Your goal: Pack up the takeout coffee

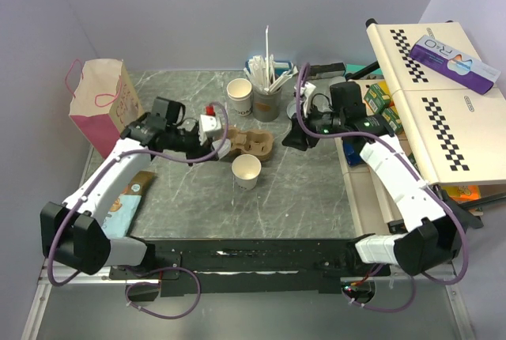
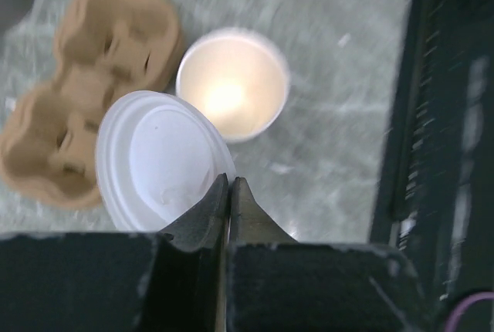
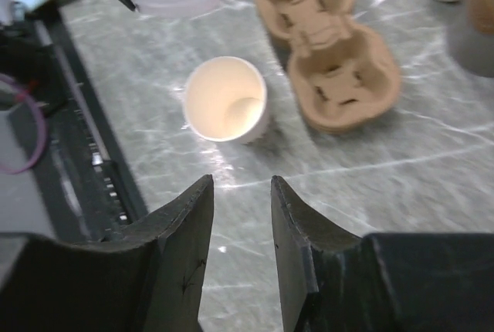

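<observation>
left gripper (image 2: pixel 229 185) pinches lid (image 2: pixel 158 158) over cardboard tray (image 2: pixel 93 77), beside cup (image 2: pixel 233 85)

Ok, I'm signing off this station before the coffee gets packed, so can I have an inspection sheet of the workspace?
Surface: grey marbled tabletop, no spills seen.
Job's things: open paper cup upright by the cardboard tray; lid off the cup.
Clutter: second cup, grey cup of straws, snack packet.
Fingers: left fingers shut on the lid's rim; right fingers open, empty.
Cables: purple cables loop off both arms.
Surroundings: pink bag left, checkered boards right.
</observation>
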Controlling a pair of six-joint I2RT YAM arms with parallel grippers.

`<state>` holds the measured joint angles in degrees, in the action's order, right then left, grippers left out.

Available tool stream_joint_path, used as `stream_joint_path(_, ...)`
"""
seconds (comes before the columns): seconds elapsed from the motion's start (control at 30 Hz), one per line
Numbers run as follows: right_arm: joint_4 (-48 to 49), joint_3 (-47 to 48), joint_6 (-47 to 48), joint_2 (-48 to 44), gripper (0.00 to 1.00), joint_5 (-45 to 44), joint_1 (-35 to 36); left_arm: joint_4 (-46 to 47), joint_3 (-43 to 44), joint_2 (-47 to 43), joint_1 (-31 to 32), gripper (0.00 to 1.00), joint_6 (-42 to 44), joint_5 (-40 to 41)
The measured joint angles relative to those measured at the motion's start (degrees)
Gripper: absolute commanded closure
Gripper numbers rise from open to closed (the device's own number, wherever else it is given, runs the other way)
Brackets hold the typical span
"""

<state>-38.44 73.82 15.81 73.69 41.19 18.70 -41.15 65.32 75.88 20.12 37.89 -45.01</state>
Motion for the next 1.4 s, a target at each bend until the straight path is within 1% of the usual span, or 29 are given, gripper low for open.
stream_joint_path(0.07, 0.35, -0.02, -0.98, 1.51, 0.55, 2.51, 0.0, -0.66, 2.32, 0.02, -0.44, 0.99, -2.54, -4.13)
stream_joint_path(0.2, 2.01, -0.83, -3.3, 4.42, 0.54, 7.76, 0.0, 0.63, 5.57, 3.17, -0.55, 0.99, -11.06, -13.64)
stream_joint_path(0.3, 2.82, -1.25, -4.94, 6.49, 0.53, 11.23, 0.0, 6.12, 5.97, 7.13, -0.52, 0.99, -20.94, -20.41)
stream_joint_path(0.4, 5.16, -2.71, -7.17, 7.5, 0.53, 13.99, 0.0, 18.32, 0.76, 9.03, -0.61, 0.99, -36.15, -25.86)
stream_joint_path(0.5, 8.0, -4.31, -9.84, 8.2, 0.51, 16.33, 0.0, 30.4, -4.46, 10.12, -0.7, 0.99, -50.34, -29.55)
stream_joint_path(0.57, 10.47, -5.62, -11.67, 8.7, 0.5, 17.66, 0.0, 40.06, -7.72, 11.08, -0.7, 0.99, -61.11, -31.06)
stream_joint_path(0.63, 12.66, -7.23, -13.46, 9.31, 0.48, 18.69, 0.0, 52.78, -12.31, 12.0, -0.72, 0.99, -73.16, -31.67)
stream_joint_path(0.7, 13.73, -8.24, -14.86, 9.9, 0.47, 19.12, 0.0, 67.8, -16.28, 13.99, -0.87, 0.99, -85.31, -31.61)
stream_joint_path(0.77, 14.45, -8.72, -16.02, 10.6, 0.45, 19.39, 0.0, 78.99, -18.88, 16.7, -1.22, 0.99, -95.45, -31.21)
stream_joint_path(0.9, 16.63, -8.96, -17.99, 11.04, 0.43, 19.5, 0.0, 91.95, -19.45, 21.79, -2.56, 0.99, -108.24, -29.99)
stream_joint_path(0.97, 17.92, -9.49, -18.93, 11.06, 0.41, 19.5, 0.0, 97.39, -19.43, 23.78, -3.17, 0.99, -113.02, -29.24)
stream_joint_path(1.03, 18.53, -10.25, -19.63, 11.32, 0.34, 19.41, 0.02, 101.2, -19.28, 25.53, -3.58, 0.99, -116.74, -28.52)
stream_joint_path(1.07, 18.6, -10.49, -19.82, 11.61, 0.33, 19.28, 0.07, 102.47, -19.21, 26.18, -3.65, 0.99, -118.14, -28.28)
stream_joint_path(1.1, 18.58, -10.58, -20.02, 12.04, 0.25, 19.02, 0.11, 103.38, -19.17, 26.69, -3.65, 0.99, -119.05, -28.13)
stream_joint_path(1.13, 18.67, -10.58, -20.04, 12.61, 0.0, 18.64, 0.22, 104.17, -19.12, 27.1, -3.63, 0.99, -119.99, -28.06)
stream_joint_path(1.23, 19.52, -10.75, -20.79, 14.1, 0.0, 17.4, 0.55, 105.15, -19.12, 27.47, -3.65, 0.99, -121.63, -27.67)
stream_joint_path(1.4, 21.53, -11.3, -21.79, 16.06, 0.0, 14.93, 1.51, 105.53, -19.12, 27.91, -3.74, 0.99, -121.85, -27.54)
